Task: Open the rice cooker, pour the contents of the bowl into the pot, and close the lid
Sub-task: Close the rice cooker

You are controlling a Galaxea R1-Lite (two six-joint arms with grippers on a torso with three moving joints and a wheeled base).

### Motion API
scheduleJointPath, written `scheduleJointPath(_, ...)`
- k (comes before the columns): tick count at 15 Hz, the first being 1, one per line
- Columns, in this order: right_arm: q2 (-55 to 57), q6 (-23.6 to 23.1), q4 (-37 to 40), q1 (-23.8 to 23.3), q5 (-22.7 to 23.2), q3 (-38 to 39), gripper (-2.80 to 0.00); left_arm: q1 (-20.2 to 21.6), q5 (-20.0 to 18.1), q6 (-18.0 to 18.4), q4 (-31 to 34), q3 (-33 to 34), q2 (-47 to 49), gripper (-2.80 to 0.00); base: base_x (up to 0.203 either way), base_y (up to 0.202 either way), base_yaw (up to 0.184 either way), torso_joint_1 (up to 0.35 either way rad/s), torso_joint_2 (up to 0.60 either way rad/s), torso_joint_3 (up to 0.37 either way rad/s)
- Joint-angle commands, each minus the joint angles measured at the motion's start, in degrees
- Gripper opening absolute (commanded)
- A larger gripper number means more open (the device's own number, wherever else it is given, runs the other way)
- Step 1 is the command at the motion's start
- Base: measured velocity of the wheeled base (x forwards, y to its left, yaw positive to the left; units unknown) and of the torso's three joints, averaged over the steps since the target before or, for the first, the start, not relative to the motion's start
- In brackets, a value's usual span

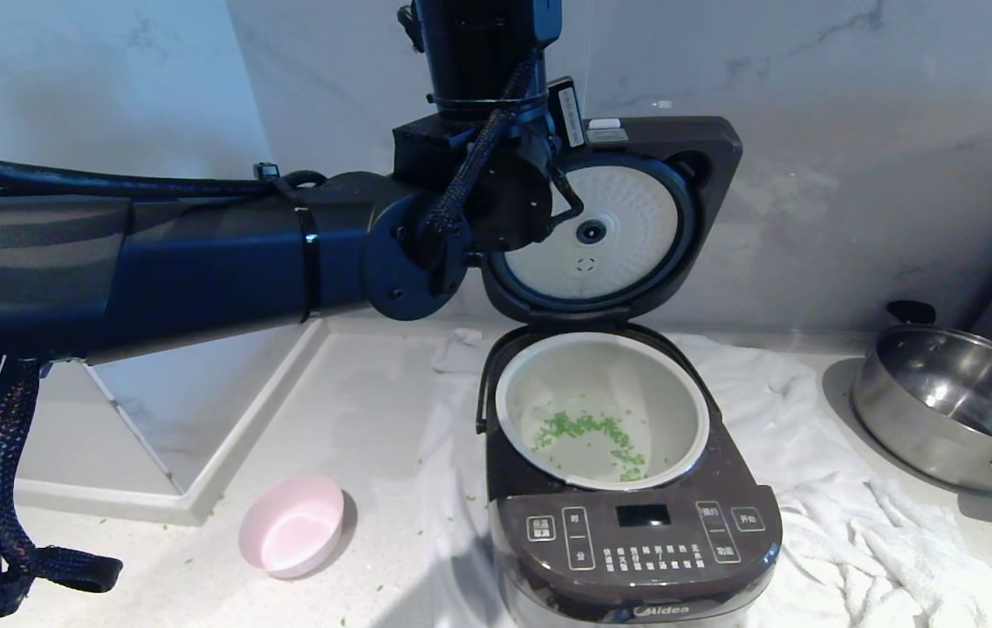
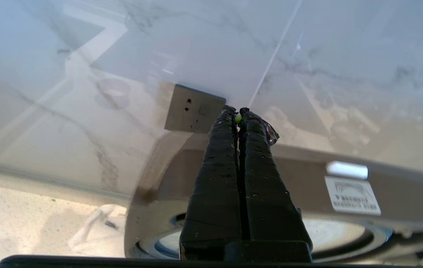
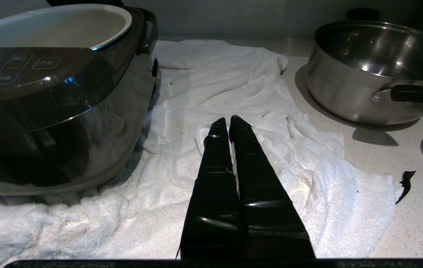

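Observation:
The rice cooker (image 1: 635, 541) stands with its lid (image 1: 705, 166) swung up, white dimpled plate facing me. The cream pot (image 1: 687, 419) holds the contents (image 1: 587, 429), green bits scattered on its floor. On the counter to the left, the pink bowl (image 1: 293, 525) sits upright and looks empty. My left arm reaches up by the lid's upper left corner. In the left wrist view the left gripper (image 2: 238, 111) is shut just above the lid's top edge (image 2: 308, 178), pointing at the wall, one green bit (image 2: 238, 118) stuck at its tips. My right gripper (image 3: 228, 121) is shut, parked low over the towel.
A white towel (image 1: 810, 523) lies under and to the right of the cooker. A steel pan (image 1: 949, 410) with black handles stands at the right. A wall socket (image 2: 192, 109) sits on the marble wall behind the lid. Stray green bits dot the counter.

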Motion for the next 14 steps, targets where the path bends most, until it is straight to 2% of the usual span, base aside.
scheduleJointPath(1, 0.0, -0.3, 0.0, 0.0, 0.0, 0.0, -2.80, 0.0, 0.2, 0.4, 0.0, 0.1, 0.3, -2.80, 0.000, 0.000, 0.000, 0.000, 0.00, 0.000)
scheduleJointPath(4, -0.1, -0.8, -0.2, 0.0, 0.3, 0.0, -2.80, -0.1, 0.2, 0.8, 1.2, 0.2, 0.2, -2.80, 0.000, 0.000, 0.000, 0.000, 0.00, 0.000)
scheduleJointPath(6, 0.6, 1.1, -0.7, 0.0, 1.0, -3.6, -2.80, -0.1, -0.1, 0.9, 3.8, 0.2, -0.3, -2.80, 0.000, 0.000, 0.000, 0.000, 0.00, 0.000)
scheduleJointPath(9, 8.5, 6.2, 0.7, 0.1, 4.5, -18.5, -2.80, -0.1, -0.4, 0.9, 6.1, 0.2, -0.8, -2.80, 0.000, 0.000, 0.000, 0.000, 0.00, 0.000)
scheduleJointPath(14, 29.0, 10.2, -0.2, 0.5, 12.3, -45.2, -2.80, -0.7, -0.6, 0.8, 7.5, 0.9, -1.3, -2.80, 0.000, 0.000, 0.000, 0.000, 0.00, 0.000)
